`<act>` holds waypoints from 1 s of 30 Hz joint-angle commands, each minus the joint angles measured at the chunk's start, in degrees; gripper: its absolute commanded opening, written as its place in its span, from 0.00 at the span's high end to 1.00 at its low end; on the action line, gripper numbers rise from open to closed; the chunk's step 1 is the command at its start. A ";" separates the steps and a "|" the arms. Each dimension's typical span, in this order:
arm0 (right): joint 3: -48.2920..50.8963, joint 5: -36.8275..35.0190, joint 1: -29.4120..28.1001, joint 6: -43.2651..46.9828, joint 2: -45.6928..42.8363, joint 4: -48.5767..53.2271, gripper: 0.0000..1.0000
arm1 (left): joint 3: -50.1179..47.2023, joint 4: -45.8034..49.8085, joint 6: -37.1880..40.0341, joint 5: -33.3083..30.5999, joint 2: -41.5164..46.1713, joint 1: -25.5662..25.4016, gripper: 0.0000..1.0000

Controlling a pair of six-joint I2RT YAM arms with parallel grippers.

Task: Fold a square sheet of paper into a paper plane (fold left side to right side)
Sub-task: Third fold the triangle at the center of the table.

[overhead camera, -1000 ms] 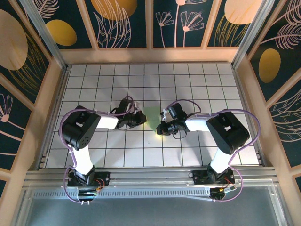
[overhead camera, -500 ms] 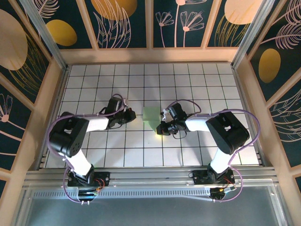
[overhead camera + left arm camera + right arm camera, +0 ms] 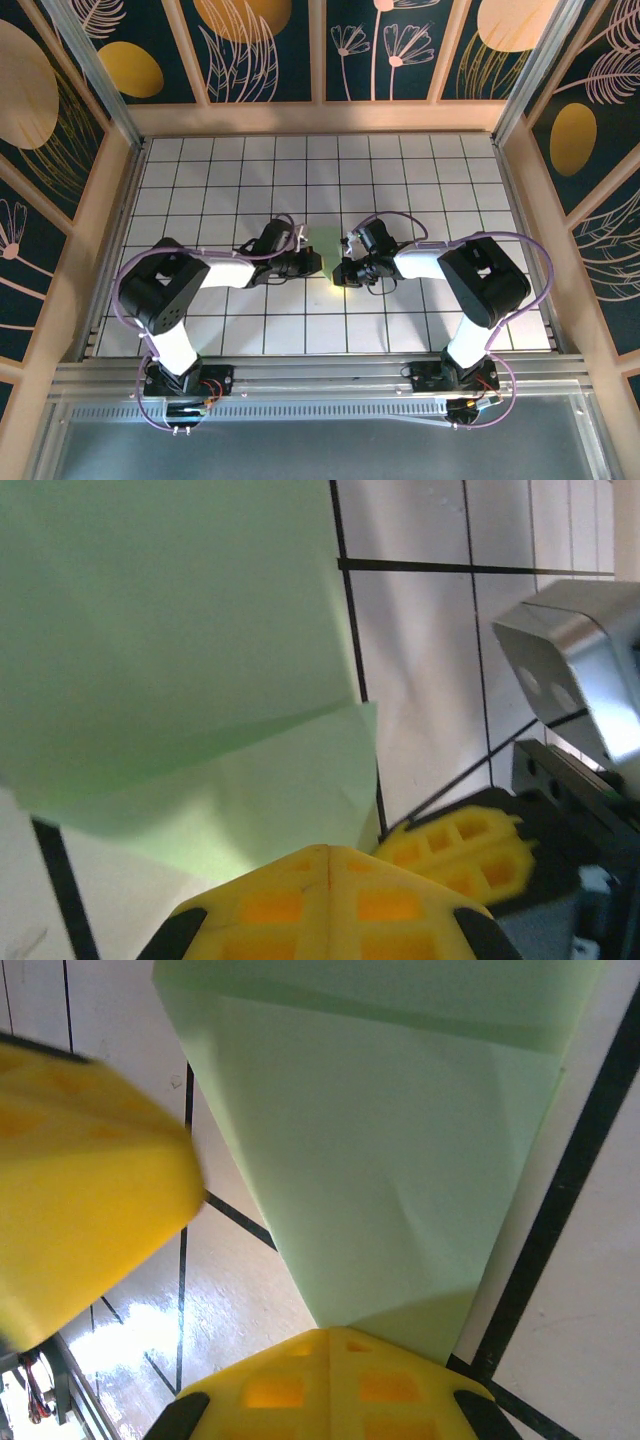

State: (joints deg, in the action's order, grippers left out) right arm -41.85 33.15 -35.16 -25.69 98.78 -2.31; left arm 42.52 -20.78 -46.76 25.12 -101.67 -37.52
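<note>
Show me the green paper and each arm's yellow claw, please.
green paper point(image 3: 325, 242), top view, its bare middle.
left gripper point(image 3: 328, 865), left wrist view, seam where its shut yellow fingertips meet.
right gripper point(image 3: 330, 1345), right wrist view, seam between its shut yellow fingertips.

No readable text or labels.

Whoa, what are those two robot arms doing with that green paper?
A robot is folding a thin pale green sheet of paper on the white tiled table. The paper is already partly folded, with creases and a narrow end. Both hands are shut. The right hand has its yellow tips at the paper's narrow end, and the left hand sits at a folded corner close by. I cannot tell whether they pinch the paper or just press on it. It is not a finished plane yet.
</note>
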 commanded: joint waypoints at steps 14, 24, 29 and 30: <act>0.01 -2.54 -0.23 -0.23 -0.04 5.16 1.00 | 3.17 5.80 1.30 -2.01 -5.33 -0.27 1.00; -1.37 0.79 -0.40 -2.21 -2.88 -0.48 1.00 | 3.44 6.71 1.14 -2.54 -6.32 -0.28 1.00; -3.38 0.09 -0.84 -1.91 0.13 -1.43 1.00 | 3.49 6.88 1.15 -2.56 -6.53 -0.28 1.00; -3.82 -0.34 -0.87 -1.75 0.68 -1.59 1.00 | 3.44 6.89 1.15 -2.56 -6.52 -0.23 1.00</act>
State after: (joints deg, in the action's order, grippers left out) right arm -43.35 33.41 -35.42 -27.38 97.80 -2.31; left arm 46.09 -17.76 -46.54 23.97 -106.19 -37.52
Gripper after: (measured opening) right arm 0.046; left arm 0.044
